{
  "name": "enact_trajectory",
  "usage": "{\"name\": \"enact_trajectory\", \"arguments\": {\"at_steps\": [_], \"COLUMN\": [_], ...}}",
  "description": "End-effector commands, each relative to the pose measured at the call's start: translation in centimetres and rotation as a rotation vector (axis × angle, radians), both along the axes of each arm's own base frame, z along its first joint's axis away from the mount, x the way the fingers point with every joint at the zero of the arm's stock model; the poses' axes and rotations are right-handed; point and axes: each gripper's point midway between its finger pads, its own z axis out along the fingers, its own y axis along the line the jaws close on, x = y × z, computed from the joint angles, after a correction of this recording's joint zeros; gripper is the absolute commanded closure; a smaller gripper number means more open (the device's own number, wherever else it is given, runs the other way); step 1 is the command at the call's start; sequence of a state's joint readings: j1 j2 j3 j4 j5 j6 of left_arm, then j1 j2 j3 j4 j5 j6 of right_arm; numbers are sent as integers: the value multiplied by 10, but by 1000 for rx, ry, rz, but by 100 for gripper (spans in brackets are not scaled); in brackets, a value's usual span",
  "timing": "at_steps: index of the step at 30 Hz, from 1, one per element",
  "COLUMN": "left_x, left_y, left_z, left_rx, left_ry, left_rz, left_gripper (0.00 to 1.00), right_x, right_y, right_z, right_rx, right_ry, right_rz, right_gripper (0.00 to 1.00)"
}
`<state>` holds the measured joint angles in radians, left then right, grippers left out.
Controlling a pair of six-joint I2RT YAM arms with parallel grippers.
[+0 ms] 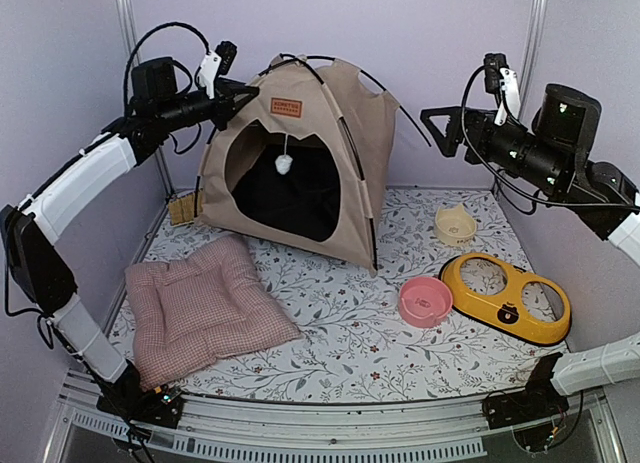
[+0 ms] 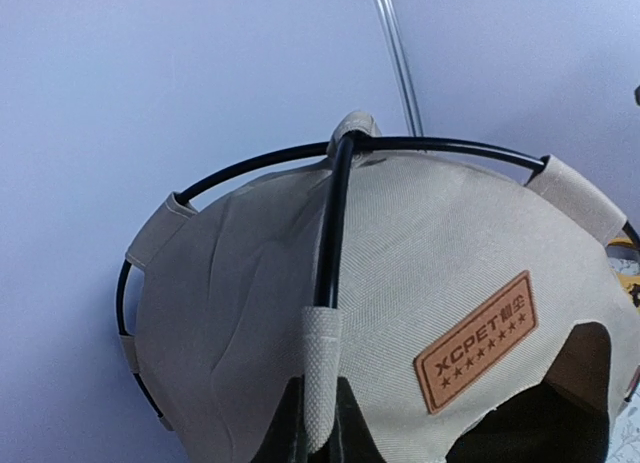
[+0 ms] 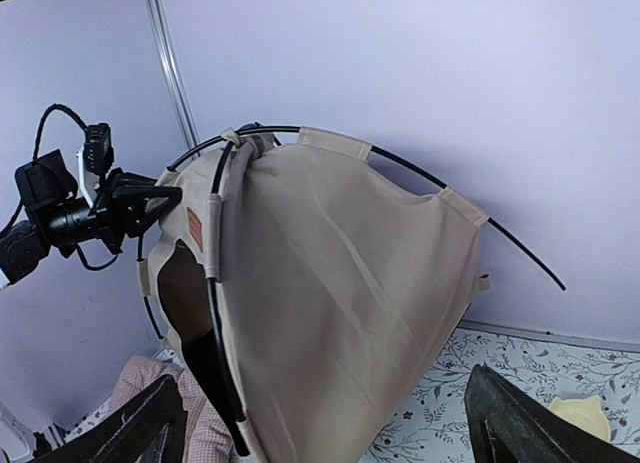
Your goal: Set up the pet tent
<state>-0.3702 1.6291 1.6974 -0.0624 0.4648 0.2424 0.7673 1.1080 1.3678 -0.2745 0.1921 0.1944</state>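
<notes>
Top external view shows the pet tent (image 1: 345, 173) standing at the back of the surface (image 1: 340, 353), behind the pink cushion (image 1: 205, 308), with one black pole (image 1: 405, 111) end sticking out free on its right. The left gripper (image 1: 243, 91) has its fingers pressed together at the tent's upper left edge, perhaps touching a pole there. The right gripper (image 1: 437, 130) is spread wide, apart from the tent.
</notes>
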Motion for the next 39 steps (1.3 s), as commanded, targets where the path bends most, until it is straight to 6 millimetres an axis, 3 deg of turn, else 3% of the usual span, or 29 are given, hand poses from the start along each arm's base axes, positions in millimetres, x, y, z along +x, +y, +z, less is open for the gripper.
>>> {"name": "enact_trajectory", "arguments": {"at_steps": [1, 9, 17, 27, 31, 35, 39], "left_x": [-51, -81, -118, -139, -140, -142, -141], "left_y": [2, 7, 8, 10, 9, 9, 8], "left_z": [34, 9, -16, -22, -19, -13, -9], "left_rx": [-8, 5, 5, 11, 7, -3, -7], "left_ry": [-53, 65, 140, 166, 161, 156, 149], "left_rz": [-284, -505, -638, -703, -724, -757, -768], "left_gripper": [100, 100, 100, 100, 100, 100, 100], "right_x": [-4, -6, -30, -52, -69, -64, -63], "right_y": [-20, -4, 21, 18, 28, 33, 37], "right_z": [13, -15, -51, -85, -95, -115, -118], "right_rx": [-62, -188, -318, -361, -330, -353, -353], "right_ry": [-48, -12, 66, 187, 224, 281, 283], "right_rz": [-43, 114, 341, 421, 532, 540, 557], "right_gripper": [1, 1, 1, 0, 8, 19, 32]}}
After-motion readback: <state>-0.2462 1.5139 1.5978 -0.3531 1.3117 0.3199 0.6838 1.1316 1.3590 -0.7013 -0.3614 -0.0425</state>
